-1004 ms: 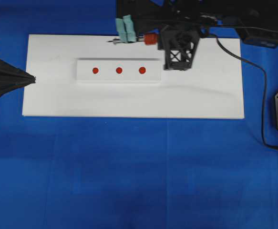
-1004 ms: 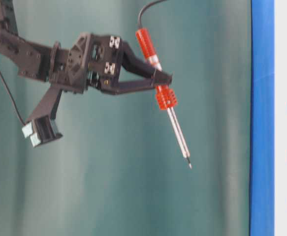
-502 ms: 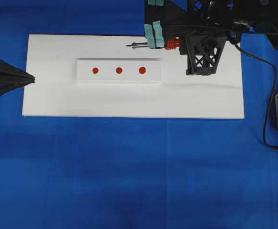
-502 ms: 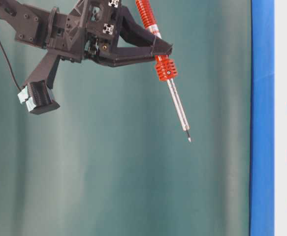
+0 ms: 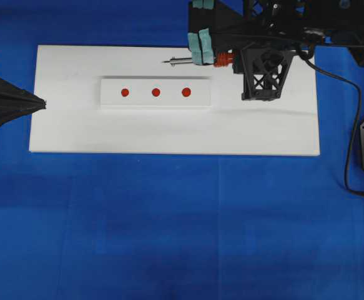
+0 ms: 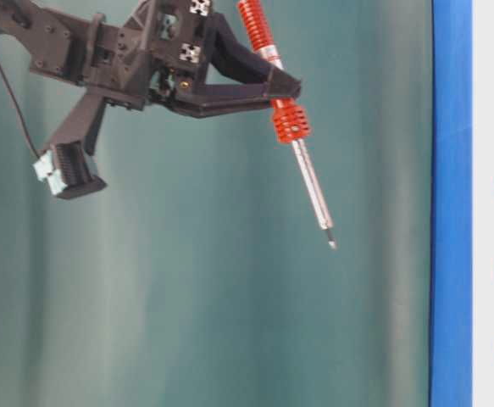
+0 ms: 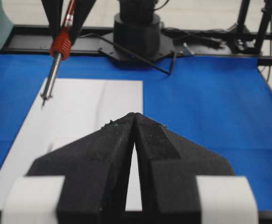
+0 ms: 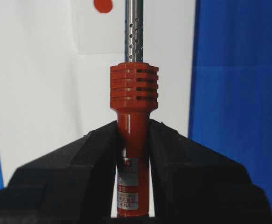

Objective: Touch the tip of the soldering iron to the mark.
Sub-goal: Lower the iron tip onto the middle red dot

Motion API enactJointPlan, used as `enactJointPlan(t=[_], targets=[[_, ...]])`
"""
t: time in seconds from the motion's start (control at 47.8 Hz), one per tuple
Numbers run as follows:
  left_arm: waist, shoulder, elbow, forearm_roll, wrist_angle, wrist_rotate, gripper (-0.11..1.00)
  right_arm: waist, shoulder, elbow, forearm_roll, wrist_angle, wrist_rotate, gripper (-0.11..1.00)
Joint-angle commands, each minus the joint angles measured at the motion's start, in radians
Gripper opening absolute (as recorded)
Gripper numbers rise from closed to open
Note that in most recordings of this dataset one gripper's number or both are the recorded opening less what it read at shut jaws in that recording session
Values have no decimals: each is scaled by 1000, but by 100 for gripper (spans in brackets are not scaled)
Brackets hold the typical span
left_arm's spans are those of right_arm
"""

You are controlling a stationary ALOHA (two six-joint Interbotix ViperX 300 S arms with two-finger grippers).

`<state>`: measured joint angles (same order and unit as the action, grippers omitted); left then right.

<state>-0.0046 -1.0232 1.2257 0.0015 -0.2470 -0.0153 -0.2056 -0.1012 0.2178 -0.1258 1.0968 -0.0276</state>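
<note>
Your right gripper (image 8: 133, 135) jaws clamped the soldering iron (image 8: 132, 121) mid-approach; its tip (image 5: 165, 61) hung at one o'clock from the mark (image 5: 156, 92), needing descent.

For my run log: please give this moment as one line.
right gripper: shut on iron | tip: in air, off mark | left gripper: shut, empty

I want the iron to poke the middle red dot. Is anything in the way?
Nothing visible blocks it. The tip hangs in the air, held by the right claw, and the block around the middle dot is bare.
</note>
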Motion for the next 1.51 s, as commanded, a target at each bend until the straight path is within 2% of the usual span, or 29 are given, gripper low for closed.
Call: enactJointPlan(t=[0.0, 0.711, 1.485], targets=[[0, 5, -11, 2, -5, 2, 2, 3, 9, -2, 6, -18, 2, 6], [-2, 5, -11, 2, -3, 2, 2, 12, 192, 75, 38, -216, 2, 6], [-2, 5, -11, 0, -5, 0, 2, 0, 215, 87, 38, -235, 0, 6]])
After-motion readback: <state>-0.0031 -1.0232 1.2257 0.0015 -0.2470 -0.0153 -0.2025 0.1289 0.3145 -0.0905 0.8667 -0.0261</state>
